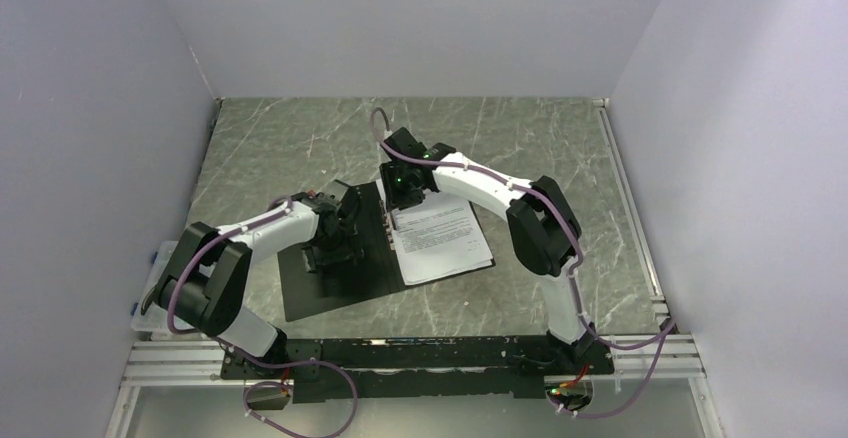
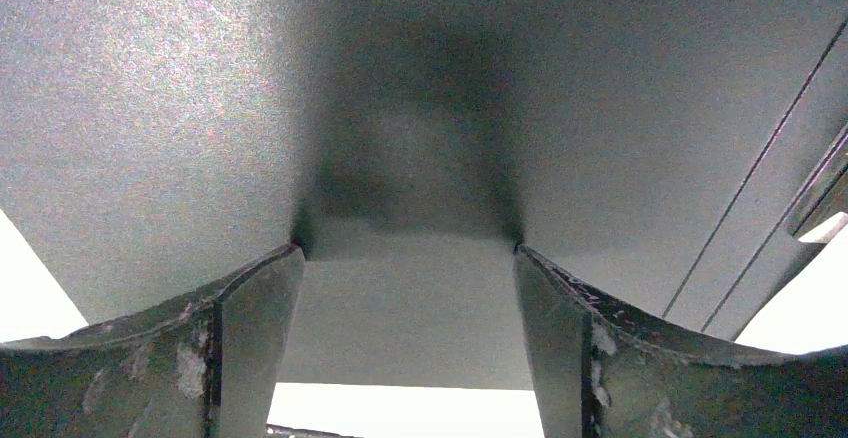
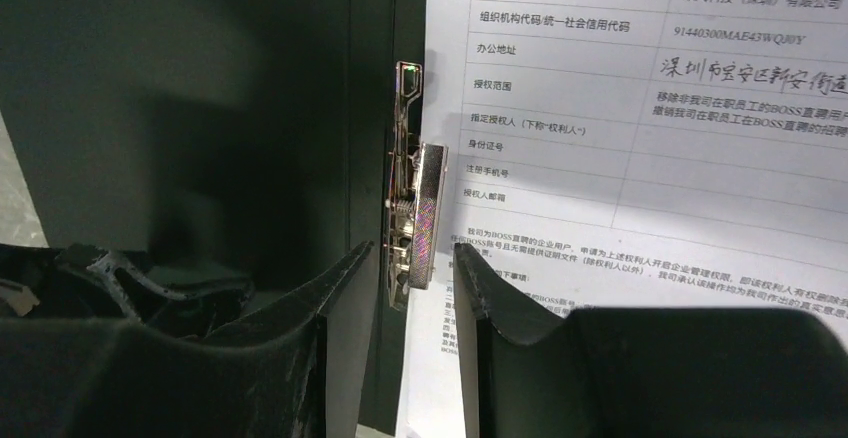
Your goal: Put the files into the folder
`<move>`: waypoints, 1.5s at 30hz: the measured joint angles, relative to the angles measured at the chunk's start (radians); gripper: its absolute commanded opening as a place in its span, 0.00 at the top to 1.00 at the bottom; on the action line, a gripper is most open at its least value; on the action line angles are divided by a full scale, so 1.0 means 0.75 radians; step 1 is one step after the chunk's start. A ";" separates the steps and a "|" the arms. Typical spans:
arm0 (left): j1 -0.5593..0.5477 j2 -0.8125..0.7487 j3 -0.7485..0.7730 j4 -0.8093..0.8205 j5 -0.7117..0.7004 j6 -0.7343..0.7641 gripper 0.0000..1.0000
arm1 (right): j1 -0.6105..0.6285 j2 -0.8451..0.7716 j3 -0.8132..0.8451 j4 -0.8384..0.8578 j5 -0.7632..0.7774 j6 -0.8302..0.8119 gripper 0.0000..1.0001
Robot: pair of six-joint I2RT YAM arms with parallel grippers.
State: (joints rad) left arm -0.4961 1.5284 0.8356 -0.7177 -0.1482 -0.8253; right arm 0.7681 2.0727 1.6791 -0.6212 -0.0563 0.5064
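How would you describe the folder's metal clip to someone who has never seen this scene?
On the grey marble table lies an open black folder with white printed sheets on its right half. The metal clip runs along the spine at the sheets' left edge: a narrow shiny silver strip, the only bright metal between black cover and white paper.

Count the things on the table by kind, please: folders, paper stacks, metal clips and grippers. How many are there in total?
folder: 1
paper stack: 1, number of sheets cannot be told
metal clip: 1
grippers: 2, the left gripper and the right gripper
Total: 5
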 measured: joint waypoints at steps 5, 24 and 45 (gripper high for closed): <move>0.000 -0.012 -0.014 0.015 0.001 0.002 0.17 | 0.023 0.060 0.047 -0.027 0.028 0.000 0.62; 0.000 -0.038 -0.047 0.045 0.002 0.020 0.18 | 0.064 0.156 0.132 -0.097 0.117 -0.001 0.79; 0.000 -0.055 -0.061 0.058 0.002 0.025 0.18 | 0.079 0.164 0.133 -0.104 0.133 0.001 0.86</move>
State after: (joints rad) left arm -0.4961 1.4872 0.7898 -0.6739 -0.1467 -0.8066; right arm 0.8276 2.1956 1.7790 -0.6994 0.0437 0.5068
